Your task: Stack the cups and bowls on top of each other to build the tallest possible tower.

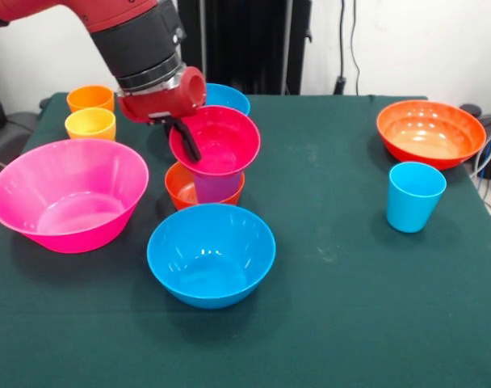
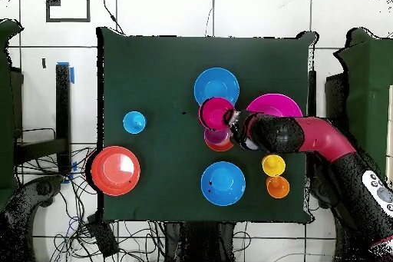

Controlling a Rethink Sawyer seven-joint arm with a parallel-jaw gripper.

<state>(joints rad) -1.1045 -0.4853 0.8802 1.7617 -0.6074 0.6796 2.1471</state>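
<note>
On the green worktop (image 1: 342, 307), going by the front view, a blue bowl (image 1: 211, 253) sits nearest, at 6 o'clock. The large pink bowl (image 1: 68, 194) lies at 9, the light blue cup (image 1: 413, 196) at 3. Mid-table, a small orange bowl (image 1: 181, 187) holds the purple cup (image 1: 216, 184), its magenta-red bowl (image 1: 216, 141) tilted on top, the fingers (image 1: 186, 139) clamped on its rim. Only the overhead view shows the second blue bowl (image 2: 216, 86) whole. Farthest sit the yellow cup (image 1: 90, 124), orange cup (image 1: 90, 98) and orange-red bowl (image 1: 430, 132).
</note>
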